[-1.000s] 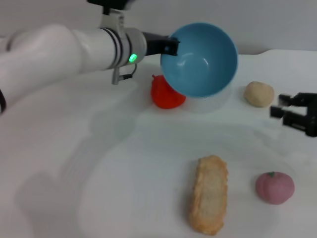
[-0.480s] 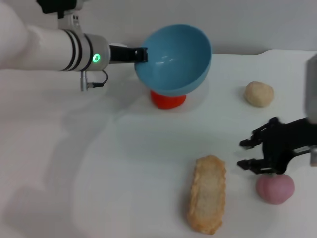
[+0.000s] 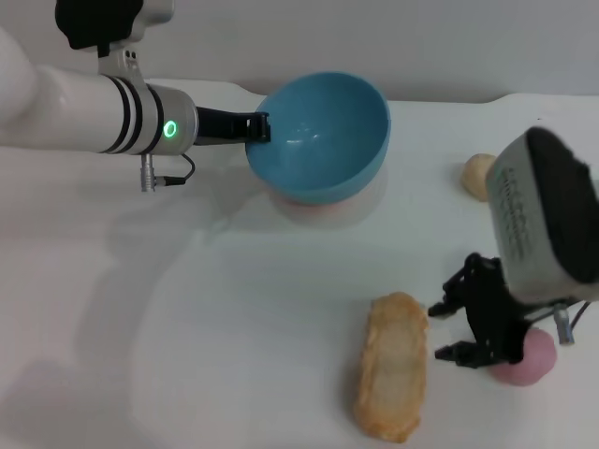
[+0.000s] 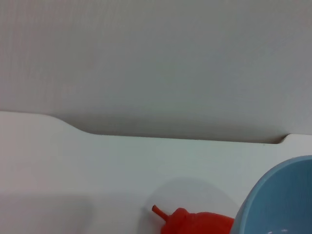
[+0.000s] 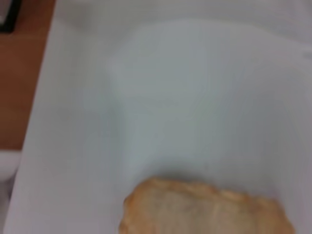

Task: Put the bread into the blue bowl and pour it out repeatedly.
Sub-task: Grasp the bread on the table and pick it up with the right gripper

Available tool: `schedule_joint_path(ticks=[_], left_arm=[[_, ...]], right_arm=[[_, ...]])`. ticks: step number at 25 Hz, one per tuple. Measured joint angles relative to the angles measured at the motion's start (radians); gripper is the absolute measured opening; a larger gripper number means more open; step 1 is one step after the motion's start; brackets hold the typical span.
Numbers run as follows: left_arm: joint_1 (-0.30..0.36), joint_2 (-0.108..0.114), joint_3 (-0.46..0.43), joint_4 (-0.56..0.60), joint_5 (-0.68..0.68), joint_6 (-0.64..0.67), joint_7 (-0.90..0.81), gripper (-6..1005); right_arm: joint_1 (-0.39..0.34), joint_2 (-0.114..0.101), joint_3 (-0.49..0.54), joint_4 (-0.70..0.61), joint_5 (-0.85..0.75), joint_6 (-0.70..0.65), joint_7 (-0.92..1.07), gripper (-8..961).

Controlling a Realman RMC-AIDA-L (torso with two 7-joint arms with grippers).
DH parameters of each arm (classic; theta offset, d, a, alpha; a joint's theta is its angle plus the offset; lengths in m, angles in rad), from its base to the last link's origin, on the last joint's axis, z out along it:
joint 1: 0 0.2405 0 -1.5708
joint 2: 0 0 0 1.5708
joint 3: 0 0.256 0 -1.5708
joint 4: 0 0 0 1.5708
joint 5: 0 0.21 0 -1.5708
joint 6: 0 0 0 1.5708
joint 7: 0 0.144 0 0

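Right gripper [image 3: 445, 329] fingers half open, just beside the bread's [image 3: 391, 379] right edge; loaf flat on the white table [image 3: 234, 309], open surface left of it. Left gripper [image 3: 262, 127] clamps the blue bowl's [image 3: 323, 140] rim, tilted up at the back.
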Motion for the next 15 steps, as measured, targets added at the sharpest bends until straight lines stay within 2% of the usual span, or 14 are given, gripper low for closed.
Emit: schedule_joint_path(ticks=[4, 6, 7, 10, 15], left_arm=[[0.003, 0.0, -0.005, -0.001, 0.0, 0.002, 0.0, -2], [0.003, 0.0, -0.008, -0.001, 0.0, 0.003, -0.001, -2], [0.002, 0.0, -0.009, 0.0, 0.0, 0.003, -0.001, -2], [-0.005, 0.0, -0.01, 0.0, 0.0, 0.005, -0.001, -2], [-0.008, 0.0, -0.011, -0.001, 0.0, 0.005, -0.001, -2]], right_arm=[[0.001, 0.003, -0.119, -0.058, -0.118, -0.025, 0.037, 448], [-0.003, 0.008, -0.243, -0.092, -0.2, -0.023, 0.095, 447], [-0.003, 0.008, -0.243, -0.092, -0.2, -0.023, 0.095, 447], [0.003, 0.009, -0.359, -0.089, -0.272, 0.015, 0.149, 446], [0.015, 0.011, -0.471, -0.071, -0.316, 0.085, 0.206, 445]])
